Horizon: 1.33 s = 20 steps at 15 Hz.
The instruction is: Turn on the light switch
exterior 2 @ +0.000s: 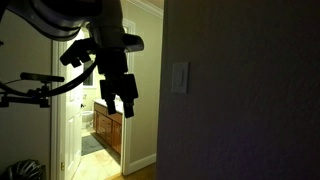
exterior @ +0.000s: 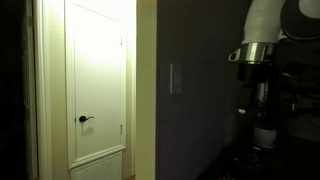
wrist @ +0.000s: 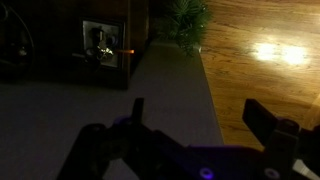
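The light switch [exterior: 176, 77] is a small pale upright plate on the dark purple-grey wall; it shows in both exterior views [exterior 2: 179, 77]. My gripper [exterior 2: 117, 98] hangs as a dark silhouette in front of the lit doorway, to the left of the switch and a little below it, apart from the wall. In the wrist view the two dark fingers are spread wide with nothing between them [wrist: 200, 115], so the gripper is open and empty. The switch is out of the wrist view.
A white door [exterior: 98, 80] with a black lever handle [exterior: 85, 119] stands left of the wall corner. My arm's white link [exterior: 265, 22] is at the upper right. The wrist view shows grey carpet, a wood floor [wrist: 265, 50], a plant [wrist: 185, 20] and a small box [wrist: 105, 45].
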{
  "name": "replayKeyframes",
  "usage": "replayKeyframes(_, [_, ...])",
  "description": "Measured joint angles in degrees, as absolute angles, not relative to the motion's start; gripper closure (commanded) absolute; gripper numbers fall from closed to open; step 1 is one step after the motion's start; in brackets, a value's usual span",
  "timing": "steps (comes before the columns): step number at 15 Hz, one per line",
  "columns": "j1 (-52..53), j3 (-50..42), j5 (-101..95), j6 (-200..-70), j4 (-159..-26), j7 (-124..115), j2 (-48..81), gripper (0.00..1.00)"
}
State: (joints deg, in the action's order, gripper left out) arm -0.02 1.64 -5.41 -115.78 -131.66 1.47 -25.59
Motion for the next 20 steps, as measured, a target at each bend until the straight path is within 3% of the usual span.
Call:
replayKeyframes(18, [0.0,1.6,-5.4,-118.4,-127.2,1.5,-20.6,0.0])
replayKeyframes(19, [-0.1,1.6,-5.4,-119.0,-126.0,1.5,-19.5,0.03])
replayKeyframes(20, [-0.1,1.6,-5.4,-119.5,-124.7,1.5,-18.4,0.14])
